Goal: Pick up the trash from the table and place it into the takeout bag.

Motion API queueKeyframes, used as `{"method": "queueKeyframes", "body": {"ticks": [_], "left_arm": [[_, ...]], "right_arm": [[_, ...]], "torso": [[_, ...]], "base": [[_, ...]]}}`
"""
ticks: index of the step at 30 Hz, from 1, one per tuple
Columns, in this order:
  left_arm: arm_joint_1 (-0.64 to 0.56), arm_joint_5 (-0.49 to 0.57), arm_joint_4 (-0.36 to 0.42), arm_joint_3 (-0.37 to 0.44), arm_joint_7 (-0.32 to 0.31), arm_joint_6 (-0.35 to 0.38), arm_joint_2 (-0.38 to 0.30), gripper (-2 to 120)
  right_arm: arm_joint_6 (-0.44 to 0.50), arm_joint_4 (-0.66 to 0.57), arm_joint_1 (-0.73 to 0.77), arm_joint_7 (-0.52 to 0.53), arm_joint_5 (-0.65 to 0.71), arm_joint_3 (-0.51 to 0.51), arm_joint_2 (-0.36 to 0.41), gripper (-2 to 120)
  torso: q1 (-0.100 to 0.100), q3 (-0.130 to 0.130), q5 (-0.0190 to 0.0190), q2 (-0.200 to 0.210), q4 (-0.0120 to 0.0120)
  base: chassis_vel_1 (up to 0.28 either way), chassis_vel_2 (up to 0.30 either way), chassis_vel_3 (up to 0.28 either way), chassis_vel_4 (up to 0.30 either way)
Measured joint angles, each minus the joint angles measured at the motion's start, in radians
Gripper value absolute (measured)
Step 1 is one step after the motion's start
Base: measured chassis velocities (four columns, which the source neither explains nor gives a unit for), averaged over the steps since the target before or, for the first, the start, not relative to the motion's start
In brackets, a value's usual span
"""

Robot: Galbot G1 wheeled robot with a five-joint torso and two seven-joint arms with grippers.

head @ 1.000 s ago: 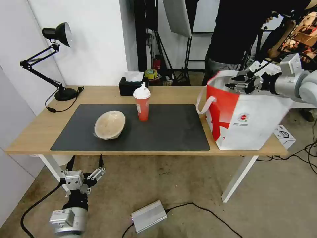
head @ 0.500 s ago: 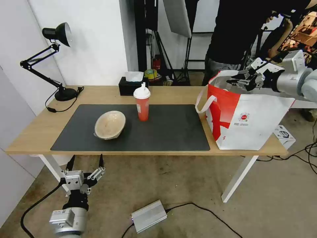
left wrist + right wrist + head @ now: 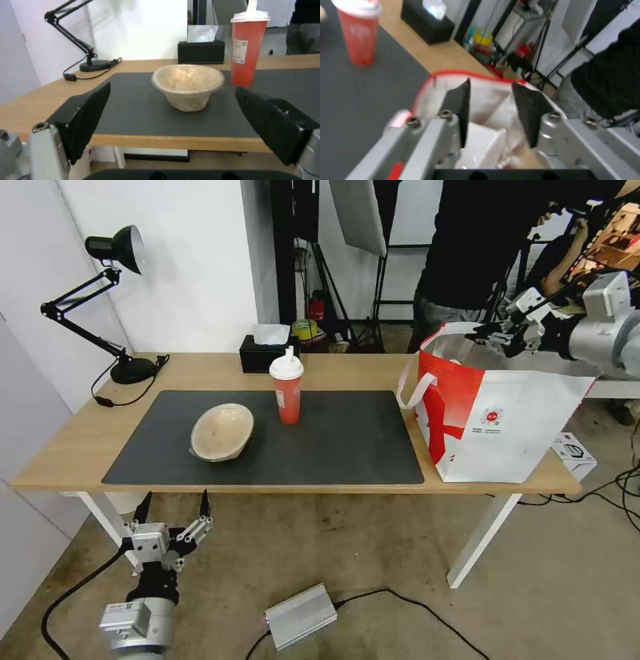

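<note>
A shallow beige bowl [image 3: 222,431] [image 3: 187,85] stands upright on the dark grey mat [image 3: 347,440] of the light-wood table [image 3: 80,440]. Beside it stands a red drink cup [image 3: 287,393] [image 3: 248,50] [image 3: 357,37] with a white lid. The white-and-red takeout bag [image 3: 507,427] [image 3: 453,73] stands at the table's right end. My right gripper [image 3: 481,335] [image 3: 490,82] hovers open above the bag's mouth, holding nothing; pale contents show inside. My left gripper [image 3: 175,500] [image 3: 172,87] hangs open in front of the table's front edge, above the height of its top, facing the bowl.
A black desk lamp [image 3: 113,247] stands at the back left, a black tissue box [image 3: 267,355] behind the cup. A person in black [image 3: 480,247] stands just behind the bag. On the floor lie a grey box [image 3: 301,615], cables and a white box [image 3: 573,450].
My right gripper has risen and drawn back to the right, out of the bag's mouth. The bag's top edge has straightened. The left arm has not moved.
</note>
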State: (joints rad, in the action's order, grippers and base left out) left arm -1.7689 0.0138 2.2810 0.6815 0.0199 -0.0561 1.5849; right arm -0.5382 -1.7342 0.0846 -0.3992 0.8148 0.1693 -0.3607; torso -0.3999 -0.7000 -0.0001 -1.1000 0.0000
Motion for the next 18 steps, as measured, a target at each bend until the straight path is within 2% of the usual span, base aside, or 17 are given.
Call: {"method": "queueKeyframes", "body": {"ticks": [6,7,10,11,12,16,17,18], "left_arm": [[-0.001,0.002,0.001,0.004,0.0,0.0,0.0,100],[-0.001,0.002,0.001,0.004,0.0,0.0,0.0,100],[-0.002,0.002,0.001,0.004,0.0,0.0,0.002,100],[-0.002,0.002,0.001,0.004,0.0,0.0,0.002,100],[-0.002,0.002,0.001,0.004,0.0,0.0,0.003,100],[-0.002,0.002,0.001,0.003,0.0,0.0,0.006,100],[-0.002,0.002,0.001,0.003,0.0,0.0,0.006,100],[-0.002,0.002,0.001,0.003,0.0,0.0,0.006,100]], "right_arm": [[-0.004,-0.078,0.01,0.072,0.096,-0.04,-0.016,61],[-0.004,-0.078,0.01,0.072,0.096,-0.04,-0.016,61],[-0.005,-0.136,0.015,0.157,0.17,-0.057,-0.029,76],[-0.005,-0.136,0.015,0.157,0.17,-0.057,-0.029,76],[-0.005,-0.148,0.017,0.18,0.185,-0.059,-0.031,78],[0.003,-0.216,0.048,0.339,0.264,-0.086,-0.046,97],[0.003,-0.216,0.048,0.339,0.264,-0.086,-0.046,97],[0.012,-0.235,0.068,0.383,0.284,-0.103,-0.048,99]], "torso": [[0.0,0.0,0.0,0.0,0.0001],[0.0,0.0,0.0,0.0,0.0001],[0.0,0.0,0.0,0.0,0.0],[0.0,0.0,0.0,0.0,0.0],[0.0,0.0,-0.0001,0.0,0.0],[0.0,0.0,-0.0001,0.0,0.0001],[0.0,0.0,-0.0001,0.0,0.0001],[0.0,0.0,-0.0001,0.0,0.0001]], "base": [[0.0,0.0,0.0,0.0],[0.0,0.0,0.0,0.0],[0.0,0.0,0.0,0.0],[0.0,0.0,0.0,0.0],[0.0,0.0,0.0,0.0],[0.0,0.0,0.0,0.0],[0.0,0.0,0.0,0.0],[0.0,0.0,0.0,0.0]]}}
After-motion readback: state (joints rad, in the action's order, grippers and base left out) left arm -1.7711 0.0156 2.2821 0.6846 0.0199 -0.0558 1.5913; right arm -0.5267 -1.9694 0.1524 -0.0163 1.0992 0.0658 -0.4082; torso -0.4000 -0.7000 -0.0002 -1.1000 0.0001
